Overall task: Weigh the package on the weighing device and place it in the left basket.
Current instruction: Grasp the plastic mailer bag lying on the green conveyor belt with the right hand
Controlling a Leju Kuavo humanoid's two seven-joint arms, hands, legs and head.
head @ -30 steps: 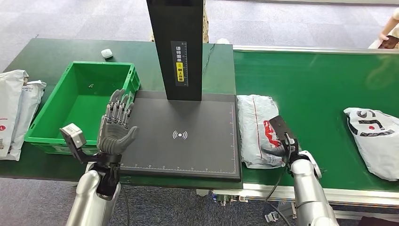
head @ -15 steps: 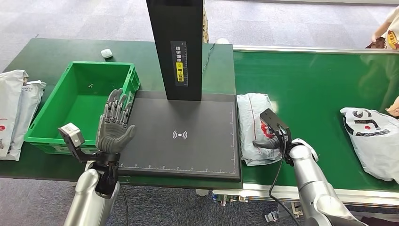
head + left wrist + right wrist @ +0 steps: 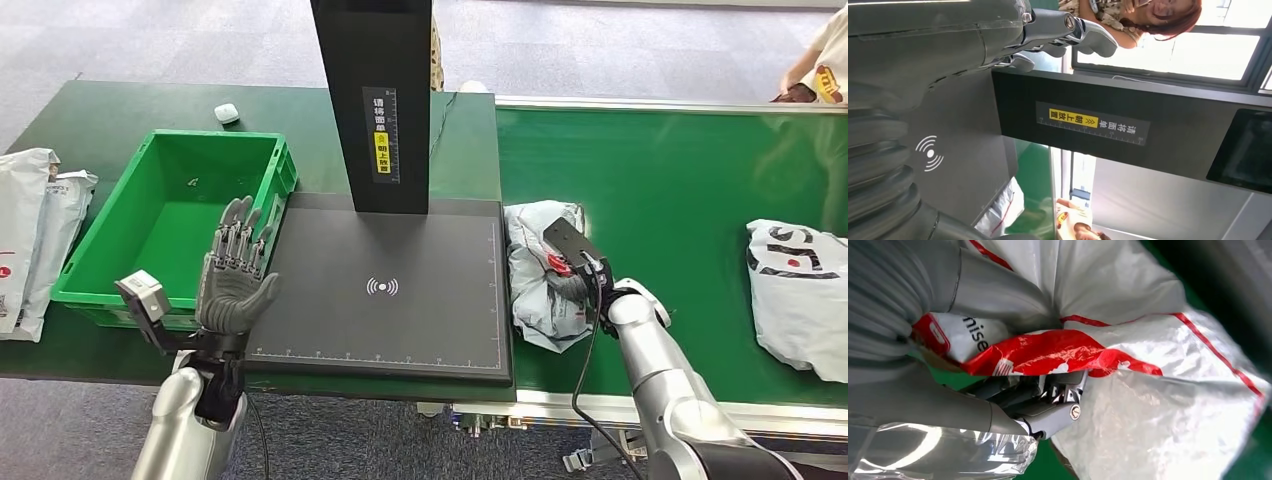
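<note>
A: Scale (image 3: 390,290) & basket (image 3: 165,215)?
B: Scale centre, basket at its 9 o'clock.
A: Pkg?
B: Package (image 3: 535,275) at scale's 3 o'clock, on belt, bunched; right hand (image 3: 575,285) fingers clamped on it.
A: Left hand (image 3: 235,285)?
B: Fingers spread, holding nothing.

I count four bags: one (image 3: 540,275) beside the scale, one (image 3: 800,290) farther along the belt, and two (image 3: 25,235) stacked left of the bin. One scale (image 3: 385,290), one green bin (image 3: 165,215), one small white object (image 3: 227,113), two robot hands (image 3: 235,285).
</note>
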